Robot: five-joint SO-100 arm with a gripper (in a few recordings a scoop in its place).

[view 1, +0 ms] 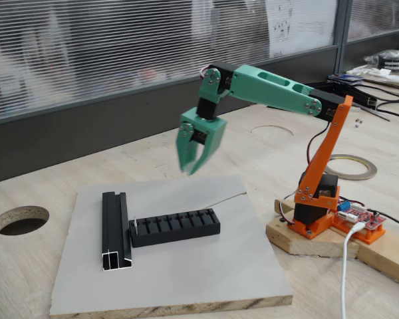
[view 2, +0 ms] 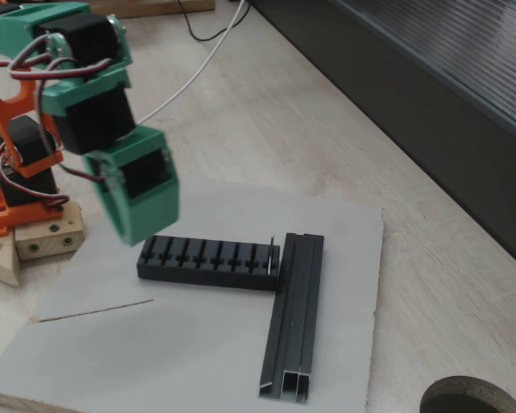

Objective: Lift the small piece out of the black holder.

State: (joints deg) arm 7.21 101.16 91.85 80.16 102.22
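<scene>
- Green hand hangs in the air above the grey board, its fingers nearly shut and holding nothing.
- Black holder lies on the board, one end touching the black channel rail.
- Small piece stands upright in the slot nearest the rail.

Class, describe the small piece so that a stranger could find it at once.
Find the grey board, then the slotted black holder on it. At the holder's end beside the black rail a tiny pale sliver, the small piece, stands upright; the thin grey line is far longer.
</scene>
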